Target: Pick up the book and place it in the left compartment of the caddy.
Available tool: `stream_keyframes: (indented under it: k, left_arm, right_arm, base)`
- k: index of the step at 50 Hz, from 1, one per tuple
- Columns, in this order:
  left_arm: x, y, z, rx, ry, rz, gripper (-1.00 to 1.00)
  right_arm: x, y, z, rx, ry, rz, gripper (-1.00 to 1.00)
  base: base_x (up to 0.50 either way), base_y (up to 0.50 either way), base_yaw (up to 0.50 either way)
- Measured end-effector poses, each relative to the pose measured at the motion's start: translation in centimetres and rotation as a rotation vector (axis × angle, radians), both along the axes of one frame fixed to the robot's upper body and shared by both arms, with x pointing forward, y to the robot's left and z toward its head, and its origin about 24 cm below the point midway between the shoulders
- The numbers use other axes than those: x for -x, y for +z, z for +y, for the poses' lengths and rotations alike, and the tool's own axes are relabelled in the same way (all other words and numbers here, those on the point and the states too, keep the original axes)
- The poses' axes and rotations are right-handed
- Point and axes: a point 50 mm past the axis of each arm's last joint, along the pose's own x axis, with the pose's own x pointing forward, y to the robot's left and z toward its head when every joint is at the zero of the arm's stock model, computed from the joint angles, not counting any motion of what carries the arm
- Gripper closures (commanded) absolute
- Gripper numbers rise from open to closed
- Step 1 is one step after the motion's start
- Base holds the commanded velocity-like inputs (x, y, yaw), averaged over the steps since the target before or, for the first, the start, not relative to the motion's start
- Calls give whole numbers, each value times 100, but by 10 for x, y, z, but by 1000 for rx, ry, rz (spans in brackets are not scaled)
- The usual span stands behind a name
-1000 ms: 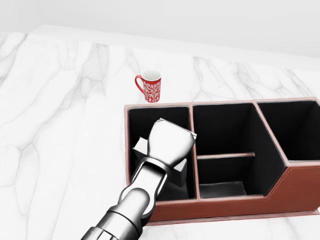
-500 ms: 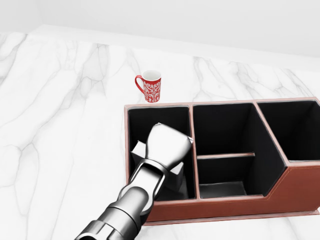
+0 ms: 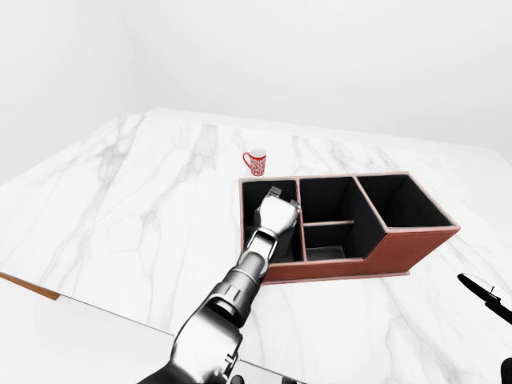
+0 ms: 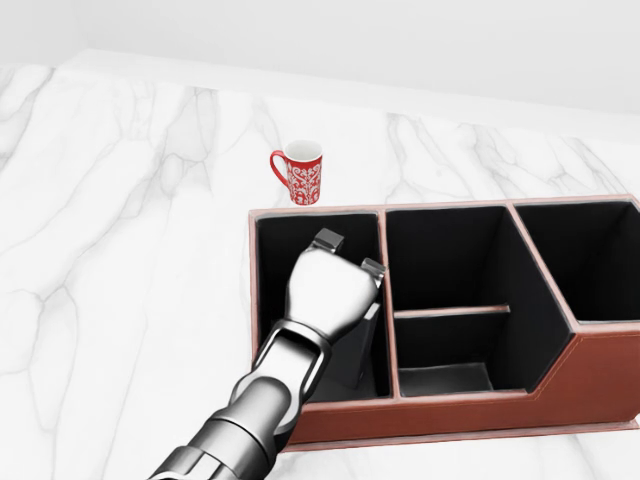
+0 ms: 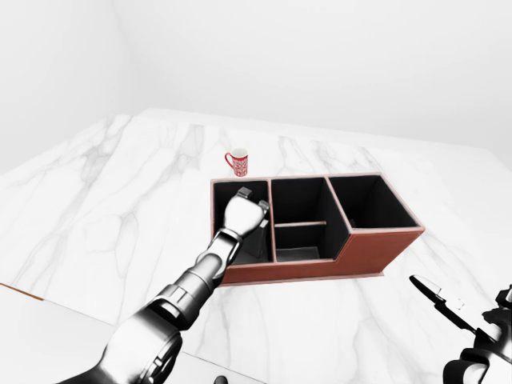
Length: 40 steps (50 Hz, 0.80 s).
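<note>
The red-brown caddy [image 4: 450, 207] with black compartments lies on the marble counter at the right of the head view. My left hand [image 4: 348, 252] hangs over its left compartment [image 4: 275, 250], its dark fingertips [image 4: 326, 240] spread and open. Below the palm a grey slab, the book [image 4: 353, 350], stands inside that compartment against the divider, mostly hidden by the hand and in shadow. My right hand [image 5: 448, 308] shows at the bottom right of the right-eye view, clear of the caddy, fingers extended and holding nothing.
A red patterned mug [image 4: 302, 172] stands on the counter just above the caddy's left end. The caddy's middle compartment [image 4: 445, 260] has a cross shelf; the right one [image 4: 585, 250] is deep. The counter's near edge [image 3: 32, 288] runs at lower left.
My left hand has let go: its fingers now stick out above the palm. The pale book corners beside the hand are gone, and the book sits lower in the left compartment.
</note>
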Motion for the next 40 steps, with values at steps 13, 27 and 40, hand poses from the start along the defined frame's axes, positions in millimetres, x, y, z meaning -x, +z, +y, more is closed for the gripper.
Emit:
stream_keyframes:
  k: [13,27,40]
  left_arm:
    - [21,31,1,-100,12,-112,-100]
    - [75,106,-1,-255,-50,-393,-100]
    - [109,123,14,-243,-59,-486,-100]
  right_arm:
    - [0,0,0,1,1,2,-100]
    - [0,0,1,1,1,3,-100]
    - [1,-1,0,1,0,4,-100]
  base:
    - [0,0,0]
    - [0,0,0]
    - [0,0,0]
